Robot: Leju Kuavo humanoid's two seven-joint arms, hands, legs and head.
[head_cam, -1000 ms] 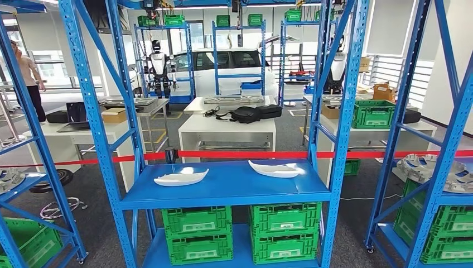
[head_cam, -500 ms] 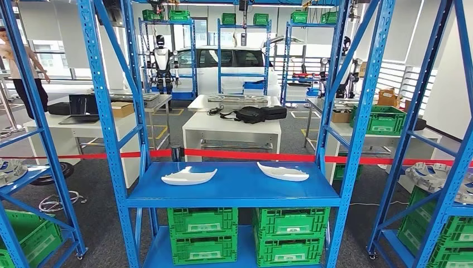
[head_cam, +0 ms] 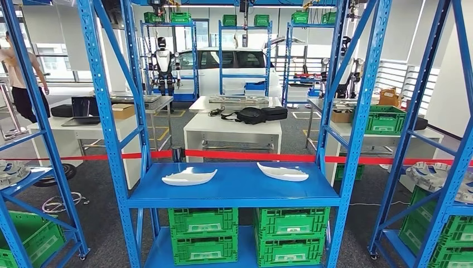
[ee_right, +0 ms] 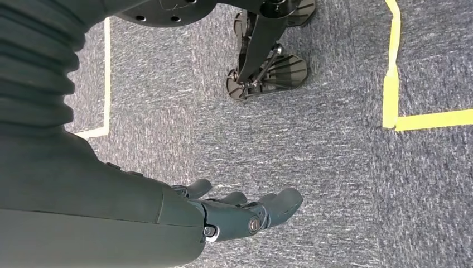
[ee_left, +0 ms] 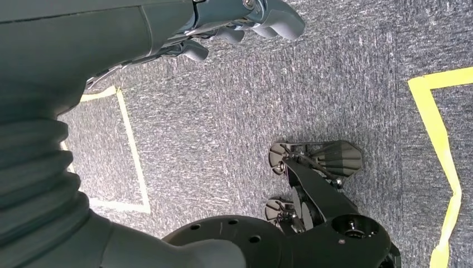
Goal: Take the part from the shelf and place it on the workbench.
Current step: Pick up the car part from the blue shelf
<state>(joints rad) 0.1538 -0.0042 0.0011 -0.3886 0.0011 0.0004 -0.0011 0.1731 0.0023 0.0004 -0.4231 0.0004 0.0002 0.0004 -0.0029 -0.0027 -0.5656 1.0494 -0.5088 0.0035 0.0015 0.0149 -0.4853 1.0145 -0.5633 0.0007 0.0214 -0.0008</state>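
Two white curved parts lie on the blue shelf (head_cam: 234, 192) straight ahead in the head view: one part (head_cam: 189, 177) on its left half, the other part (head_cam: 283, 172) on its right half. Both arms hang down. My left hand (ee_left: 234, 28) hovers over grey carpet with fingers loosely extended and nothing in them. My right hand (ee_right: 245, 209) also hangs above the carpet, fingers apart and empty.
Blue uprights (head_cam: 111, 151) (head_cam: 350, 151) frame the shelf. Green crates (head_cam: 244, 233) fill the level below. Red tape (head_cam: 251, 156) runs behind the shelf. White workbenches (head_cam: 231, 125) stand beyond, one with black bags. A person (head_cam: 19, 78) is at the far left. Yellow floor tape (ee_right: 390, 84) marks the carpet.
The whole picture has shifted as the camera moved: the shelf now sits more centred and slightly nearer. The parts lie as before. The person at far left has moved.
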